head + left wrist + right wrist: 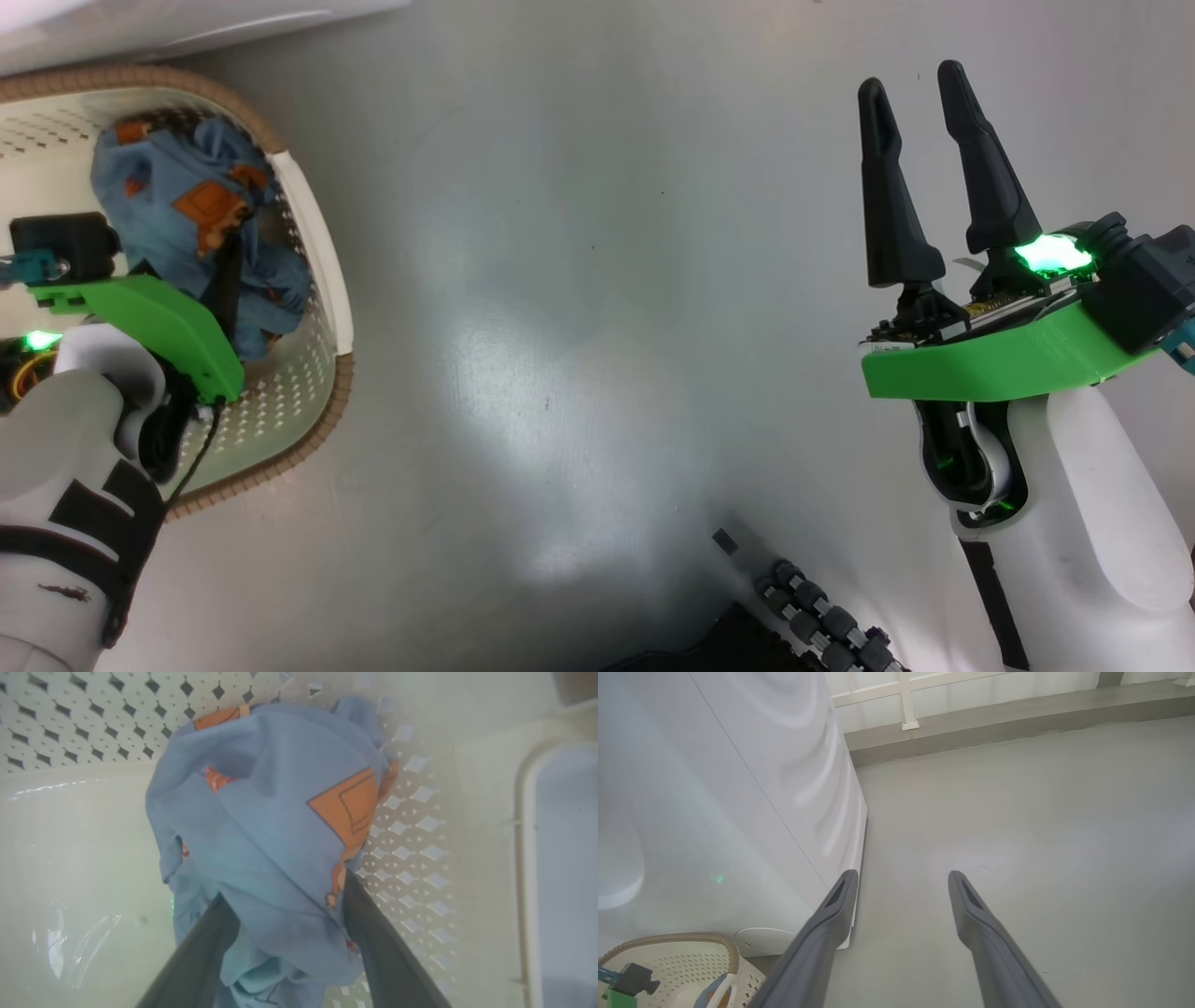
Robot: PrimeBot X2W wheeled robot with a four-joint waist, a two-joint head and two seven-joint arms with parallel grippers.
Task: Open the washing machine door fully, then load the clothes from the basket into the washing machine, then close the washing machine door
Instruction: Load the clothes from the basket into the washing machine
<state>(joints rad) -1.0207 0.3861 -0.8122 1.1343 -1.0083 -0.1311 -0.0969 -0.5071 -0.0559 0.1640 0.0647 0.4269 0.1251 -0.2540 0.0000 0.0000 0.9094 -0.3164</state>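
My left gripper (283, 887) reaches down into the basket (317, 233), its 2 fingers (205, 952) wide with the blue clothes (261, 835) between them. My right gripper (913, 84) hangs spread and empty over the floor (560, 327). The right wrist view adds the white washer (714, 788) just beside the basket.

Glossy grey floor (579, 308), low grey kerb (1017, 723), white-framed wall panels (971, 695) behind.

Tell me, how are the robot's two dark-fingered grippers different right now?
The left gripper sits inside the cream perforated plastic basket; the right gripper hangs over grey floor. The left gripper's fingers straddle light-blue, orange-printed clothes; the right gripper's have nothing between them. Both stand open.
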